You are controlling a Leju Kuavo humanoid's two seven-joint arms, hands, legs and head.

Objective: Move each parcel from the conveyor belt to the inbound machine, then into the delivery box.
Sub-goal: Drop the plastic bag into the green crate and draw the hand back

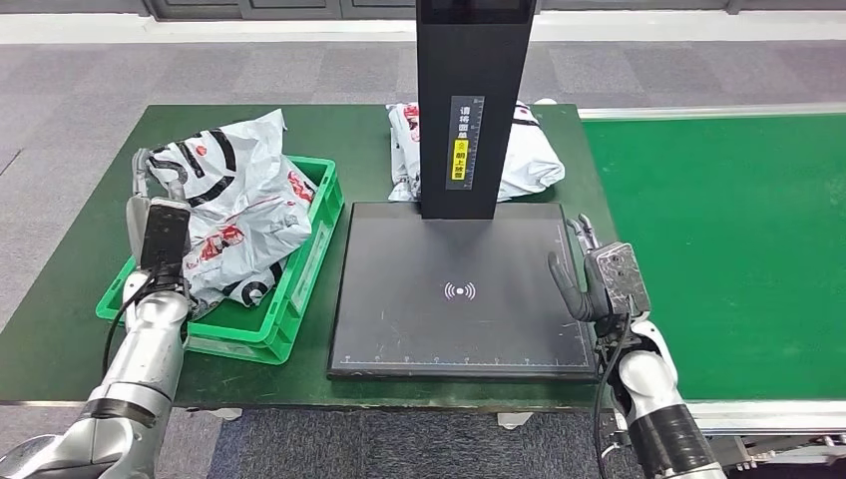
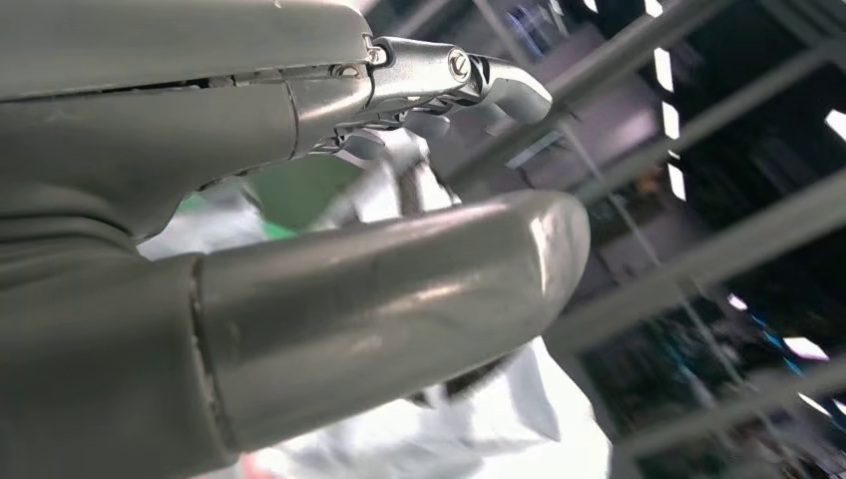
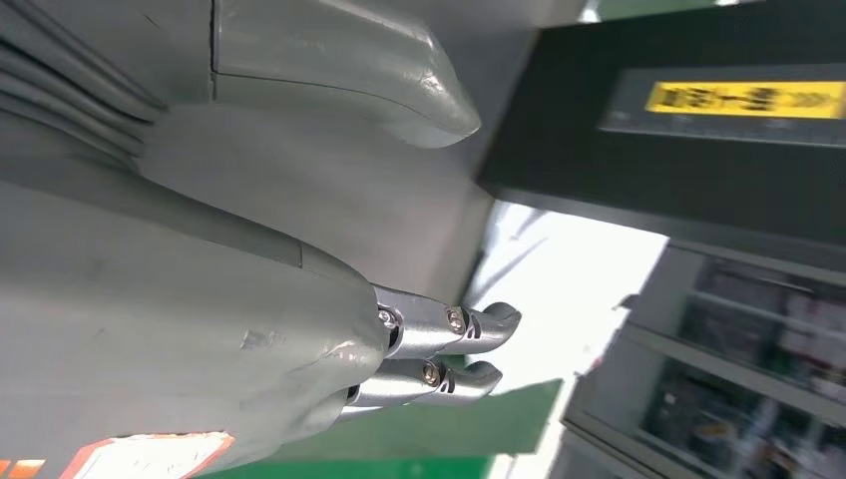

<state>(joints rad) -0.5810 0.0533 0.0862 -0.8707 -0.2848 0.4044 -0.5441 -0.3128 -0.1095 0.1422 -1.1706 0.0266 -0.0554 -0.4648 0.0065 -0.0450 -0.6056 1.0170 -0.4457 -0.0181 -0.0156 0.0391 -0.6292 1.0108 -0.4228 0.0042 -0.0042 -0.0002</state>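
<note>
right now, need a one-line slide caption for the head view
Both hands empty, left hand over the green crate and right hand beside the bare scanner plate, parcels piled in the green crate, one parcel behind the scanner column.

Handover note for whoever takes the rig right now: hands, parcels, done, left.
Left hand: open, raised over the green crate, holding nothing.
Right hand: open, at the scanner plate's right edge, holding nothing.
Done: white parcels lie in the crate.
Left: one more white parcel sits on the table behind the scanner column. The plate is bare, and so is the visible stretch of belt.
</note>
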